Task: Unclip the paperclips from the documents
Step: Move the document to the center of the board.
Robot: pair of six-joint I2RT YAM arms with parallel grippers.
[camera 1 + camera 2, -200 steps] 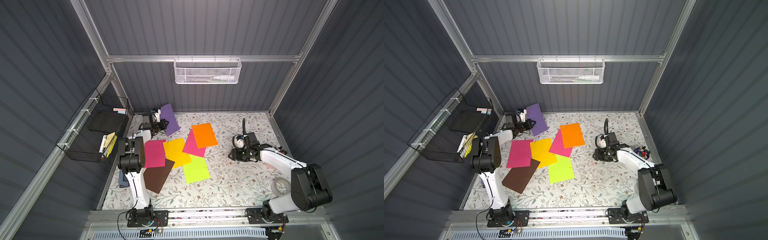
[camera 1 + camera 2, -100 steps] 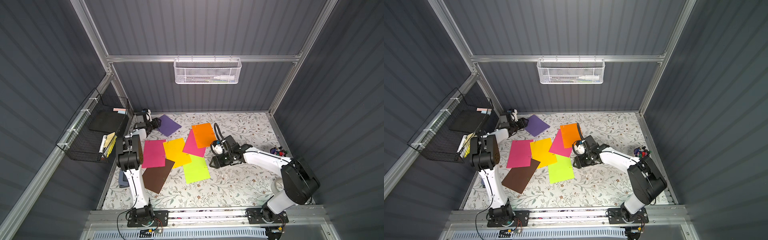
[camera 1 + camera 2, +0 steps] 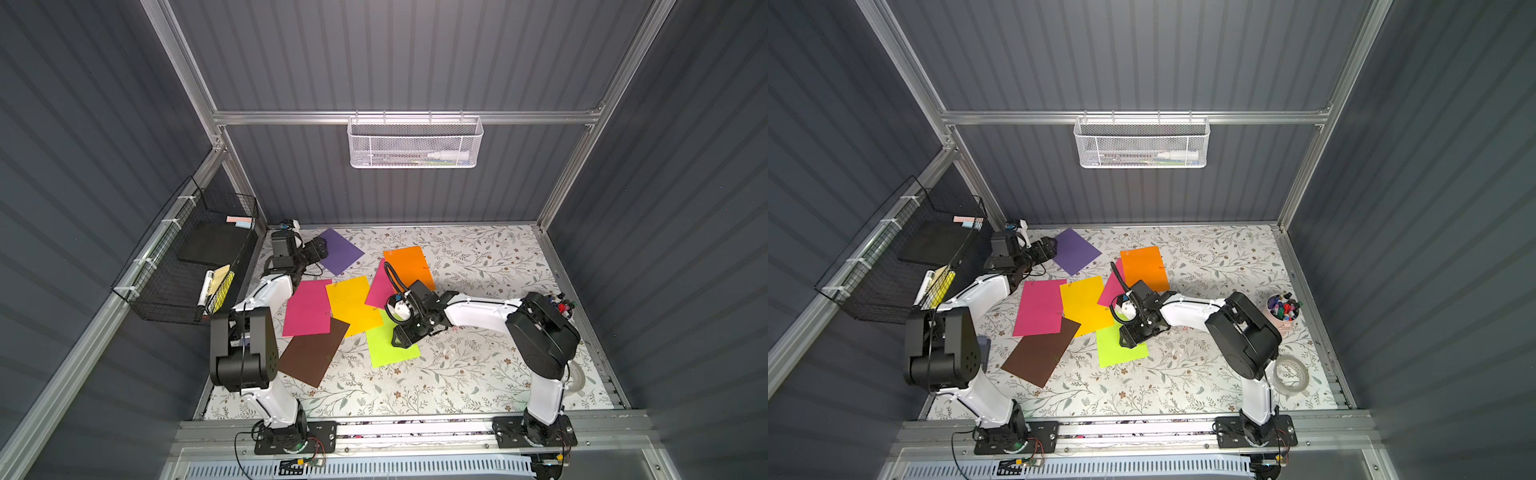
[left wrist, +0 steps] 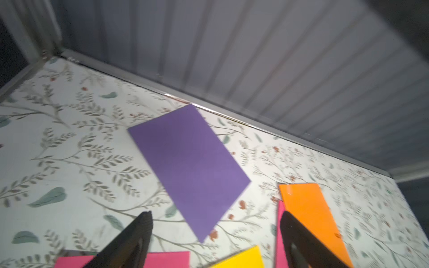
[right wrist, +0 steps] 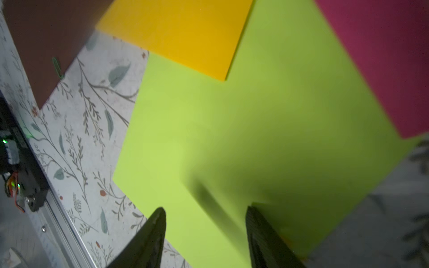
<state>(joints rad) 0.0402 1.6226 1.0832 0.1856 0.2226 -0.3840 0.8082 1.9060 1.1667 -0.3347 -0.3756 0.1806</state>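
Left gripper [image 4: 215,214] has its jaws spread wide and empty, held well up at the far left corner of the floral table [image 3: 478,257], just beside the purple sheet [image 3: 338,251], which lies flat and alone near the back wall. Right gripper [image 5: 204,208] has its jaws partly apart with nothing seen between them, hanging over the lime green sheet [image 3: 390,349] near its right edge; whether the tips touch the paper can't be told. The yellow sheet [image 3: 351,305] overlaps the lime one's far corner. A pink sheet [image 3: 307,307] lies left of the yellow, its near edge over the brown sheet [image 3: 313,353]. A second pink sheet [image 3: 378,286] sits partly under the orange sheet [image 3: 405,266]. A green paperclip [image 5: 57,67] is clipped on the brown sheet's edge, clear in the right wrist view; other clips are too small to tell. A marker cup [image 3: 1283,309] and a tape roll [image 3: 1292,374] stand at the table's right side, well apart from the papers.
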